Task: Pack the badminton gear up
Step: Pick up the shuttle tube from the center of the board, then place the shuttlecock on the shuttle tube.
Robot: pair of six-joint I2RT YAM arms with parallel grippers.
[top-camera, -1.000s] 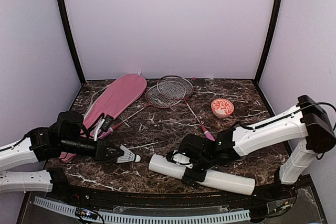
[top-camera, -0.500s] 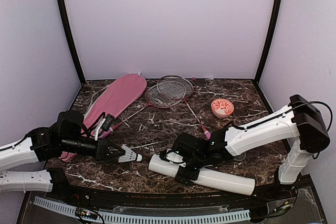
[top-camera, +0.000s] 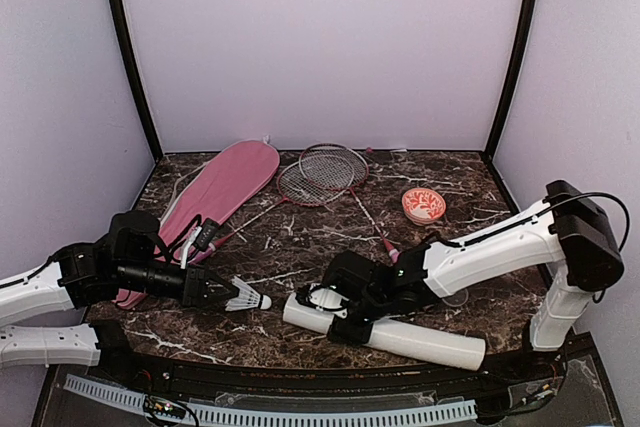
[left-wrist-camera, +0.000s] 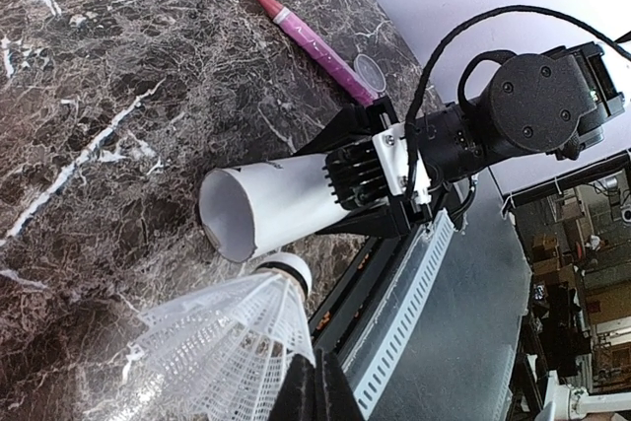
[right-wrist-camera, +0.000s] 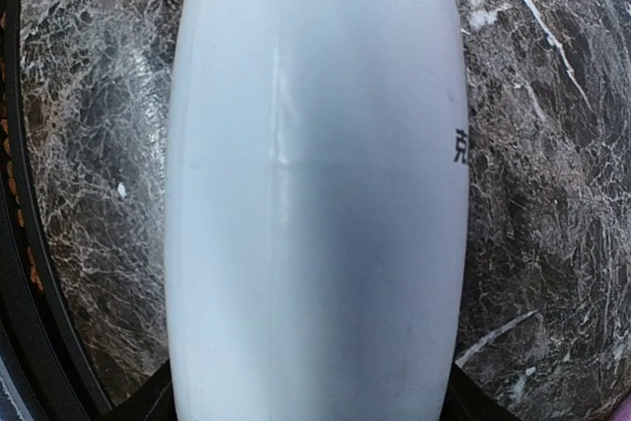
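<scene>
Pink racket bag (top-camera: 215, 192) lies flat at the far left of a dark marble table (top-camera: 300, 247), with nothing packed into it as far as can be seen. Just in front of it the left gripper (top-camera: 205, 294) is clamped on the feathers of a white shuttlecock (top-camera: 245, 297), holding it level with its cork nose pointing right, near the open mouth of the white tube (top-camera: 420, 340) and not yet inside. At centre back, two red-framed rackets (top-camera: 320, 175) lie crossed on the marble beside the bag, both still out. The tube lies on its side along the near edge. The right gripper (top-camera: 345, 325) straddles it near that open end; whether its jaws are pressing the tube or only flanking it cannot be told. Further right sits a small red-and-white round dish (top-camera: 423, 205). No other shuttlecocks are visible, so packing looks to be at an early stage — this shuttlecock, the rackets and the bag all remain. Compared with a second ago, the right gripper has slid left along the tube toward its mouth, and the shuttlecock has edged slightly right toward it.
</scene>
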